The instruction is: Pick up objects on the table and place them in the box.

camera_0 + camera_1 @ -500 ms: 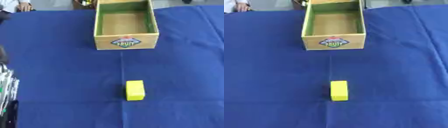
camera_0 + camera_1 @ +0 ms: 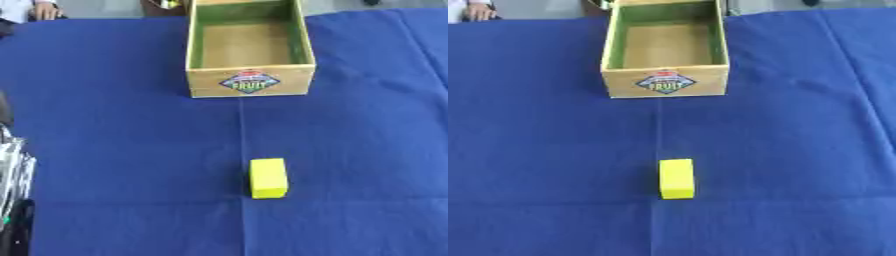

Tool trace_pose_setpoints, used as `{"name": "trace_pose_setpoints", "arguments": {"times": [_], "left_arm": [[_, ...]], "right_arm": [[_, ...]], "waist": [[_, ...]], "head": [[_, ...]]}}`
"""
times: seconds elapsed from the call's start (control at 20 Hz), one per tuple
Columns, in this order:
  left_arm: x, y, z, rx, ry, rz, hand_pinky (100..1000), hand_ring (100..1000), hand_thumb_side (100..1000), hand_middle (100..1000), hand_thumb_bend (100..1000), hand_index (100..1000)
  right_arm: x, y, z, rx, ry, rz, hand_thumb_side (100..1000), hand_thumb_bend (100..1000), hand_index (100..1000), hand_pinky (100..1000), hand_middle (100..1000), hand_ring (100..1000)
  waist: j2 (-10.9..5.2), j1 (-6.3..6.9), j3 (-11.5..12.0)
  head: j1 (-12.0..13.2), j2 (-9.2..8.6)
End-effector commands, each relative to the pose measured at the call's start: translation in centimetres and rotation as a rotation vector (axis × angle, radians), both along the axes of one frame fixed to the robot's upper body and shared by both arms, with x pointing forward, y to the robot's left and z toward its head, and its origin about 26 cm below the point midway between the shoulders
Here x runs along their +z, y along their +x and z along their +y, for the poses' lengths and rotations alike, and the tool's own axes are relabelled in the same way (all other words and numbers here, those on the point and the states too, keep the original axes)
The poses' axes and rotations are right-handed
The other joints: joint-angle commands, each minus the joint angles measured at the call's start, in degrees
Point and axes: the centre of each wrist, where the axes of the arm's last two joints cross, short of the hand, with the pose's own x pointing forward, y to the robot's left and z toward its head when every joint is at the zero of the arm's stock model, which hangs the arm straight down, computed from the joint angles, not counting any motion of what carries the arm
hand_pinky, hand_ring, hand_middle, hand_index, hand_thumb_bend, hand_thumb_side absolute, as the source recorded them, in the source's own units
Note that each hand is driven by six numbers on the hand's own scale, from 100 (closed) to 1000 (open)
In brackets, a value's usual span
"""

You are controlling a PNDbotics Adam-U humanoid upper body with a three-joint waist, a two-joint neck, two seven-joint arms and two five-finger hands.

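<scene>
One yellow block (image 2: 268,177) waits on the blue tablecloth (image 2: 114,125); nothing is boxed yet.
Near the table's centre it lies, well apart from the empty wooden fruit box (image 2: 250,83) at the far edge, with bare cloth on every side for a reach. Left hand (image 2: 12,175) shows only at the left edge, finger state not discernible; right hand is out of view.

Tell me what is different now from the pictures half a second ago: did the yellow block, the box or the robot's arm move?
Nothing visibly changed. The yellow block lies on the blue cloth at the same spot, near side of the wooden box, which is empty. No hand holds anything. A silver and black part of the left arm shows at the left edge as before.
</scene>
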Motion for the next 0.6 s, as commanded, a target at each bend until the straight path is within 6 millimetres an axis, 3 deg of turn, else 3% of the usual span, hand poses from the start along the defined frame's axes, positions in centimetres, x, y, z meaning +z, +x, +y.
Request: {"name": "trace_pose_setpoints", "arguments": {"times": [0.05, 0.45, 0.5, 0.6], "left_arm": [[0.8, -0.3, 0.4, 0.015, 0.016, -0.028, 455, 537, 1000, 578, 332, 783], [0.7, -0.4, 0.5, 0.015, 0.02, -0.022, 456, 537, 1000, 578, 332, 783], [0.7, -0.4, 0.5, 0.016, 0.023, -0.021, 456, 537, 1000, 578, 332, 783], [0.7, -0.4, 0.5, 0.016, 0.027, -0.018, 456, 537, 1000, 578, 330, 783]], "right_arm": [[1.3, -0.4, -0.1, 0.0, -0.03, -0.041, 1000, 163, 817, 714, 610, 747], [2.9, -0.4, 0.1, -0.013, -0.098, -0.044, 1000, 243, 821, 727, 619, 758], [3.0, -0.4, 0.3, -0.014, -0.11, -0.042, 1000, 385, 836, 749, 638, 773], [3.7, -0.3, 0.7, -0.022, -0.181, -0.022, 1000, 394, 844, 756, 647, 778]], "waist": [[-1.35, -0.16, -0.1], [-1.7, -0.21, -0.4], [-1.8, -0.37, -0.5], [-2.0, -0.49, -0.7]], "head": [[-0.1, 0.28], [-0.2, 0.05], [-0.2, 0.04], [-0.2, 0.07]]}}
